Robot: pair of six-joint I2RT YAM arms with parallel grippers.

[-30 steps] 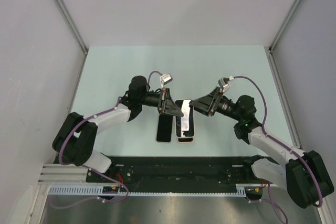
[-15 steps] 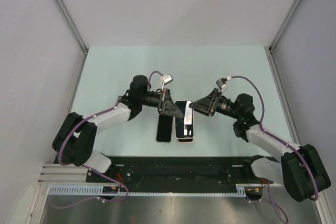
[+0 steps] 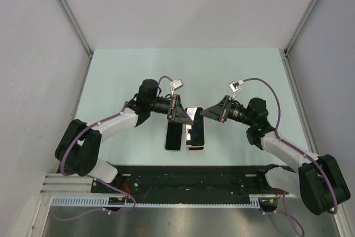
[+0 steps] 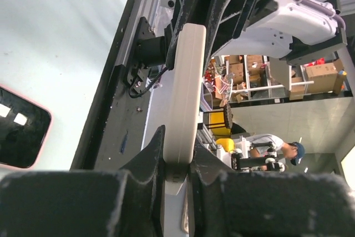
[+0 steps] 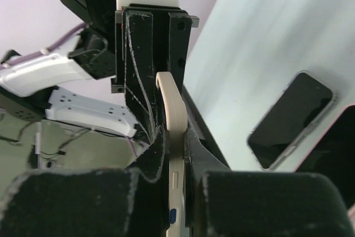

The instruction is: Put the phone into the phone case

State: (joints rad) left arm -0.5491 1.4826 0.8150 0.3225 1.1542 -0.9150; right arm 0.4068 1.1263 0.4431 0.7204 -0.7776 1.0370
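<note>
A cream phone case (image 3: 194, 126), its glossy dark face up, is held at the table's middle by both grippers, one on each long edge. My left gripper (image 3: 184, 116) is shut on its left edge, and the case (image 4: 186, 81) shows edge-on between the jaws of that gripper (image 4: 177, 149). My right gripper (image 3: 205, 114) is shut on the other edge, where the case (image 5: 175, 104) shows side buttons, gripper (image 5: 176, 132) clamped on it. A dark phone (image 3: 173, 136) with a pale rim lies flat just left of the case, phone (image 5: 291, 120) also visible from the right wrist.
A pink-rimmed dark phone (image 3: 194, 146) lies under the held case's near end; it also shows as the pink-rimmed phone (image 4: 22, 134). The black base rail (image 3: 188, 176) runs along the near edge. Grey walls (image 3: 50, 81) close in left, right and back.
My right gripper has closed its jaws on the case's right edge. The left gripper has kept its grip and place.
</note>
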